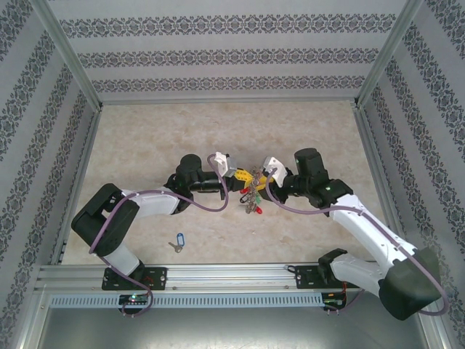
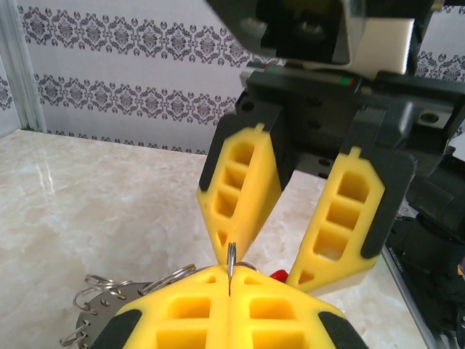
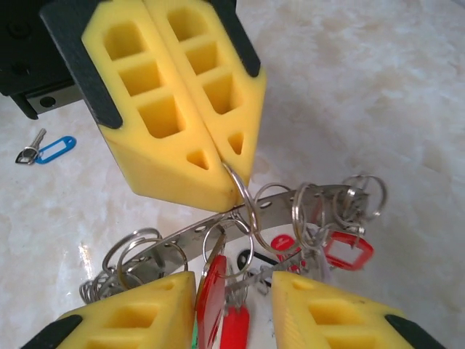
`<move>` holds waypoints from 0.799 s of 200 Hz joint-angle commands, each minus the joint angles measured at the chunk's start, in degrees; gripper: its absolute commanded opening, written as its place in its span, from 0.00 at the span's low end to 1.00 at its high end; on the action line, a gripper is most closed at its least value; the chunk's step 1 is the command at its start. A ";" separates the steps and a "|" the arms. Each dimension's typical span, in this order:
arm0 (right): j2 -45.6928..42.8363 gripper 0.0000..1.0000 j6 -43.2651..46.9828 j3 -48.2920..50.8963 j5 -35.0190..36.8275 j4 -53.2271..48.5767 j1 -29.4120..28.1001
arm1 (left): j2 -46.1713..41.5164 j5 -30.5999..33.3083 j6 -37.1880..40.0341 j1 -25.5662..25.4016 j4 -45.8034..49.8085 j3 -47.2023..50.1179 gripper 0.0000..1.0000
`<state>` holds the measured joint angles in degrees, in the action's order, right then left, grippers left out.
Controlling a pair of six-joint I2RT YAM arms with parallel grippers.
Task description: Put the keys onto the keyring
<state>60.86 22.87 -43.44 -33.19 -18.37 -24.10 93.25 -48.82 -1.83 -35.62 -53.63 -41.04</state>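
Note:
The keyring (image 3: pixel 280 206) is a grey metal band with holes, hung with small split rings and red tags, held above the table between both arms (image 1: pixel 252 190). My left gripper (image 2: pixel 231 280) is shut on one thin split ring (image 3: pixel 240 190) of it. A red-tagged key (image 3: pixel 213 294) hangs from a ring on the band, between the spread fingers of my open right gripper (image 3: pixel 229 280). Its left finger (image 3: pixel 127 316) sits close beside the tag. The blue-tagged key (image 1: pixel 176 242) lies on the table near the left arm, apart from both grippers.
Marble-patterned tabletop (image 1: pixel 145 138) with patterned walls at the back and sides and an aluminium rail (image 1: pixel 232 276) along the near edge. Another red tag (image 3: pixel 349 251) hangs at the keyring's right end. The two grippers' fingers nearly touch over the ring.

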 commanded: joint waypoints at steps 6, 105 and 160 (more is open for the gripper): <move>-2.54 0.35 0.78 -0.14 2.59 0.58 0.45 | -1.31 -0.68 0.84 0.11 -3.41 -0.22 0.00; 0.44 0.22 6.17 -4.84 -2.23 1.11 -1.22 | -3.25 -2.05 3.05 0.05 0.39 -0.86 0.00; 2.90 0.21 8.59 -6.45 -4.32 -1.74 -1.48 | -3.59 -2.01 3.14 0.11 0.62 -0.79 0.00</move>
<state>62.85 29.17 -48.12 -35.22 -18.37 -24.97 92.07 -49.32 -0.01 -35.62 -51.59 -41.04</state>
